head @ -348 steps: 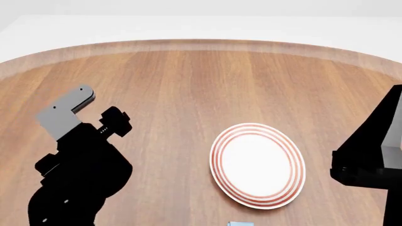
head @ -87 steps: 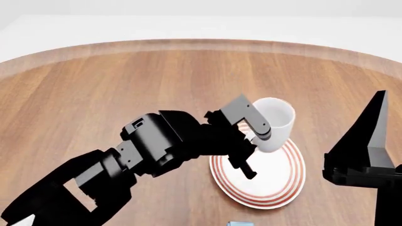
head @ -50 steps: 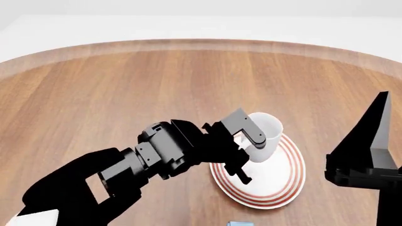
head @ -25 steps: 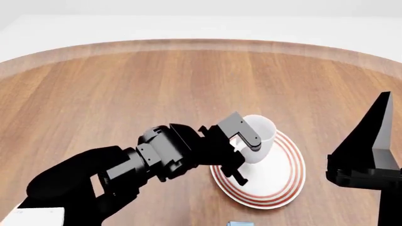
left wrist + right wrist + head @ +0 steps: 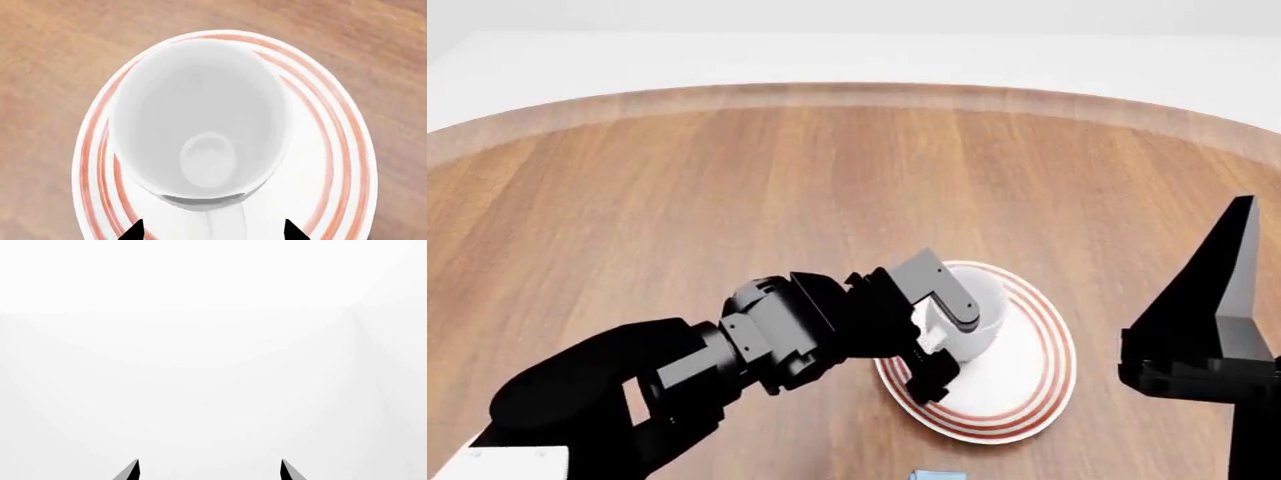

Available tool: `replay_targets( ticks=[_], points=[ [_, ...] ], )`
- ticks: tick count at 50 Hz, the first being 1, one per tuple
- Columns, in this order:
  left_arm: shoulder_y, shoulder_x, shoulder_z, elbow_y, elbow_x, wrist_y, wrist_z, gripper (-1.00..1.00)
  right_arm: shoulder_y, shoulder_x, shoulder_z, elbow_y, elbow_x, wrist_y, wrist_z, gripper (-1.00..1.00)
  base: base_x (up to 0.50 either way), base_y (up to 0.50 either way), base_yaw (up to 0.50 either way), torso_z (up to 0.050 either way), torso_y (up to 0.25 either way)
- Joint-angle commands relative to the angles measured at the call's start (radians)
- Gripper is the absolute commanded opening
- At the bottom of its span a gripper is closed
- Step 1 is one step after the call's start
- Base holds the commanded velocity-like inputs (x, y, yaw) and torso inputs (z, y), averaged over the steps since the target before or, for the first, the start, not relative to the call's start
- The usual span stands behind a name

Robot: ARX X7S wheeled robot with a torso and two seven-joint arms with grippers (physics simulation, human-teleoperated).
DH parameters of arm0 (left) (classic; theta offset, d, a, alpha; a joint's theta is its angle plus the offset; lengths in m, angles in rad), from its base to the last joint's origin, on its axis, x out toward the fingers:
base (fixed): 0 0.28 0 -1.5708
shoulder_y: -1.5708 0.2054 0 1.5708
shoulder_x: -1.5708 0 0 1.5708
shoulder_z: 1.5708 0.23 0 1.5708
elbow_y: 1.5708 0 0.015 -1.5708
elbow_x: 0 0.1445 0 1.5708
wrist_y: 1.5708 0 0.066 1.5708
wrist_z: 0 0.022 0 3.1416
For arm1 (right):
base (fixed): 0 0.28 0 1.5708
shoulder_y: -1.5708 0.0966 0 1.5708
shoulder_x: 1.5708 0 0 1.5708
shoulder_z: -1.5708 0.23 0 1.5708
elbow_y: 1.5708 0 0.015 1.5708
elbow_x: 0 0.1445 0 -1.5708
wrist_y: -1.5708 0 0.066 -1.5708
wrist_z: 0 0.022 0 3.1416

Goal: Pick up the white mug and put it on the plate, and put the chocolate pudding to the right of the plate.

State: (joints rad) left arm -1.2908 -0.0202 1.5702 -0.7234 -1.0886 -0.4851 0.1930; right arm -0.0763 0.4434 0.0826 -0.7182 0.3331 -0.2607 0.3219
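Head view: the left pincer [image 5: 941, 335] is covering the near side of the glossy white ceramic mug [image 5: 972, 322], handle not visible; can't tell if the mug's base is touching the round white plate with red rings [image 5: 1034, 385]. A small light-blue carton [image 5: 932, 475] is getting cut off by the bottom edge, lettering unreadable. Right arm is running off the right edge, pincer visible there. Left wrist view: plate rim cropped at the bottom, only two dark fingertips [image 5: 135, 231] poking in. Right wrist view: only fingertips [image 5: 131, 471] showing against blank white.
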Motion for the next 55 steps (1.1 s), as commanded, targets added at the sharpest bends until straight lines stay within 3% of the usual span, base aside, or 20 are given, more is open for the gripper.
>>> replay_targets(
  ticks=[1,17,38,55],
  points=[
    [0.005,0.02,-0.026,0.012,0.036,-0.024,0.005,1.0,-0.001,-0.018,0.018,-0.006,-0.018,0.005,-0.023,1.0,0.0,0.0,0.0,0.0,0.0],
    [-0.006,0.019,-0.036,0.065,0.015,-0.026,-0.032,1.0,0.0,-0.02,0.006,0.002,-0.025,0.0,-0.023,1.0,0.0,0.0,0.0,0.0,0.0],
    [-0.101,-0.244,-0.1,0.566,-0.11,-0.158,-0.228,1.0,-0.006,-0.014,-0.003,-0.021,-0.035,0.01,-0.016,1.0,0.0,0.0,0.0,0.0,0.0],
    [-0.176,-0.408,-0.166,0.809,-0.162,-0.165,-0.273,1.0,-0.003,-0.011,-0.013,-0.028,-0.038,0.017,-0.012,1.0,0.0,0.0,0.0,0.0,0.0]
  ],
)
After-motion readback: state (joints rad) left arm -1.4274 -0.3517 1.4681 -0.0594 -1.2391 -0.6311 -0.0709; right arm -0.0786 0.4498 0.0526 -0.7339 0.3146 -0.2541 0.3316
